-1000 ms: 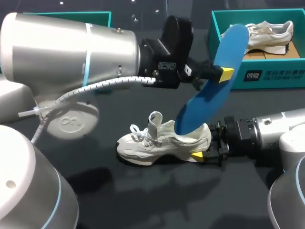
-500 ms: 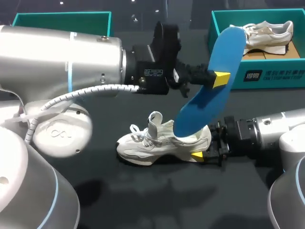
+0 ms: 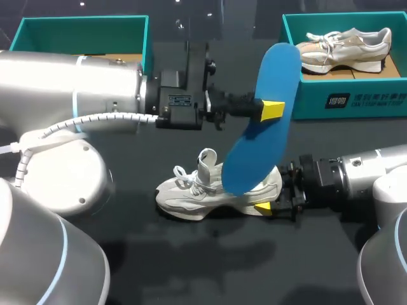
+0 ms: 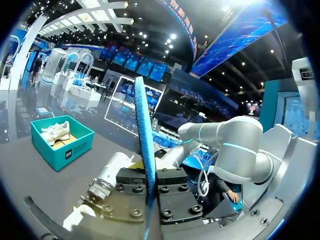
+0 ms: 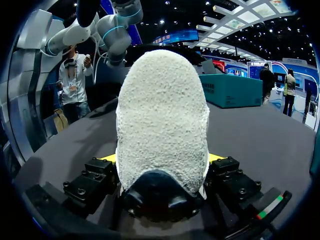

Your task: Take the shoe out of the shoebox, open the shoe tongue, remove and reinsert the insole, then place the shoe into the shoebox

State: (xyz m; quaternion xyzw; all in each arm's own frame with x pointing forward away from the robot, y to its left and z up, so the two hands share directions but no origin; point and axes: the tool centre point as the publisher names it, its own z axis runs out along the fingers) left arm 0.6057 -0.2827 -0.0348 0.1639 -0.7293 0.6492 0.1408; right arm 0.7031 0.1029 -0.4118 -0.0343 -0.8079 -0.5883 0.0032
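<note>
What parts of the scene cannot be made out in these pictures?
- Head view: the shoe opening, covered by the lower end of the insole.
- Right wrist view: tongue and laces, behind the heel in the right jaws.
- Left wrist view: the insole's face; it stands edge-on in the left jaws.
- Head view: most of the left box floor, behind the left arm.

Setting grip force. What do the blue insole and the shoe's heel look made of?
Insole: probably foam with a matte blue fabric face; thin edge-on, slightly bowed in the left hand. Shoe heel: off-white nubby textile or suede, no sheen, with a dark smoother tab at its base, perhaps rubber or synthetic leather. Unconfirmed.
</note>
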